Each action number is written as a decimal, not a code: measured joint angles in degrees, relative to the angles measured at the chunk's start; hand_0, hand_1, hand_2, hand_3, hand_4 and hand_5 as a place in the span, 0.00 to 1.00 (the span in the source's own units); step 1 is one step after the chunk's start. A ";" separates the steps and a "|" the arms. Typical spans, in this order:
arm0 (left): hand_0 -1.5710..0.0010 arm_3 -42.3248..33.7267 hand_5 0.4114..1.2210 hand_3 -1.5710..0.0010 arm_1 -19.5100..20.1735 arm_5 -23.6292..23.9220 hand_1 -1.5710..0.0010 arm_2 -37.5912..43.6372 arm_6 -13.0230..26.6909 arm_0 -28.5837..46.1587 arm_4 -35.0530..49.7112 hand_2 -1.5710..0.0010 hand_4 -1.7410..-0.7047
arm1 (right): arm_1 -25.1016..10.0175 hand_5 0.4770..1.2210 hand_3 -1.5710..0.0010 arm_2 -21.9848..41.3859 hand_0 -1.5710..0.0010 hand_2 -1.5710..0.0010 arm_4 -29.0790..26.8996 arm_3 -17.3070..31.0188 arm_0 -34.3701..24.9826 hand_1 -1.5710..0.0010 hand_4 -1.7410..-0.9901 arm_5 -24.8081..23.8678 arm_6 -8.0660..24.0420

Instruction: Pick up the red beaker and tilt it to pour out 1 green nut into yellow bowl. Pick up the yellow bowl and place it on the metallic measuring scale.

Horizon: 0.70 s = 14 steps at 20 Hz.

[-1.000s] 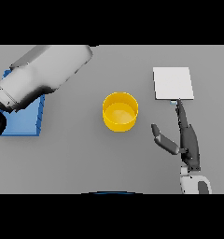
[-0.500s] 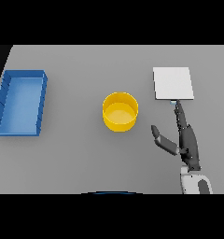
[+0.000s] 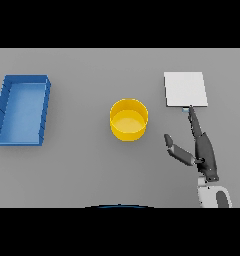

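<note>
Right hand point(image 3: 202, 150) open, thumb wide, fingertips seemingly touching scale point(image 3: 185, 89), yellow bowl point(image 3: 128, 119) apart.

Even, soft light from above fills the flat grey table point(image 3: 82, 170). The round yellow bowl point(image 3: 128, 119) and the blue rectangular tray point(image 3: 23, 110) cast only faint shadows. No glare; edges look slightly soft.

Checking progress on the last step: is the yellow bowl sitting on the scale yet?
No, the yellow bowl stands on the grey table, apart from the metallic scale to its right.
</note>
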 measured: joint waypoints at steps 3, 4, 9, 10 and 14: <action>0.00 -8.95 1.00 0.08 1.68 6.33 0.00 -0.59 5.74 8.96 3.05 0.00 0.00 | 0.34 0.24 1.00 0.72 1.00 1.00 0.74 -0.12 0.05 1.00 0.71 0.01 1.14; 0.00 -10.83 1.00 0.08 2.46 7.88 0.00 -0.60 6.30 11.40 3.89 0.00 0.00 | 0.36 0.25 1.00 0.78 1.00 1.00 0.81 -0.22 0.30 1.00 0.71 -0.06 0.73; 0.00 -17.34 1.00 0.05 3.06 14.33 0.00 -2.19 8.75 20.23 7.36 0.00 0.00 | 0.66 0.25 1.00 0.72 1.00 1.00 1.27 0.32 -1.34 1.00 0.70 -0.74 1.72; 0.00 -17.50 1.00 0.04 3.11 15.35 0.00 -2.41 8.12 21.48 7.76 0.00 0.00 | 0.31 0.25 1.00 0.49 1.00 1.00 1.07 0.80 -1.23 1.00 0.70 -0.51 1.31; 0.00 -17.90 0.78 0.02 2.57 17.64 0.00 -4.52 9.80 22.91 8.98 0.00 0.00 | 0.00 0.25 1.00 0.48 1.00 1.00 0.84 0.06 -0.70 1.00 0.72 -0.20 0.81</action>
